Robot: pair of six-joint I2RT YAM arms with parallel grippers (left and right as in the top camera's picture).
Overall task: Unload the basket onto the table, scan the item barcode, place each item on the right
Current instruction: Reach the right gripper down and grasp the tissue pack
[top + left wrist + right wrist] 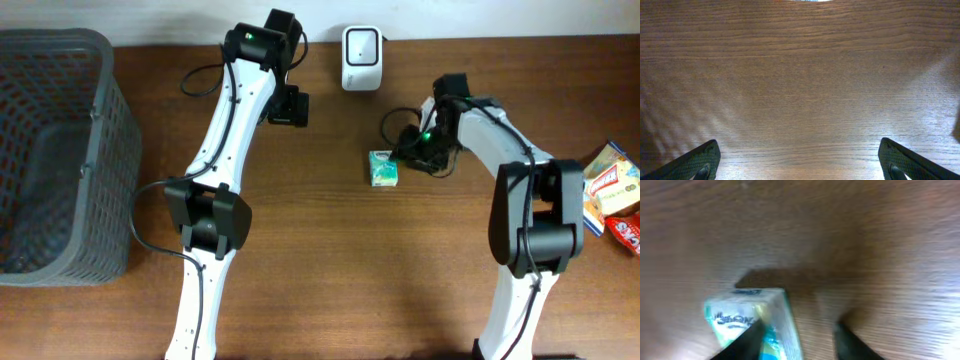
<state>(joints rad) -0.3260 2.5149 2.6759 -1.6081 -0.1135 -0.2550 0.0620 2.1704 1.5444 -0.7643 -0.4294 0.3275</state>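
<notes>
Grey mesh basket (118, 150) stood at the far left of the desk (340, 270). Next came the left jaws, hanging wide over bare wood and holding nothing. Right of them, at the back edge, sat the white scanner (361, 57). In front of it and slightly right lay the small green-and-white carton (383, 168) — flat on the desk, just beside the right jaws. Those jaws stood partly apart in a blurred wrist view; they were not gripping the carton. Farthest right lay coloured snack packets (615, 185). The carton looked light and thin-walled, likely to slide or dent — a gentle pinch across its narrow sides seemed best, leaving the barcode uncovered.
</notes>
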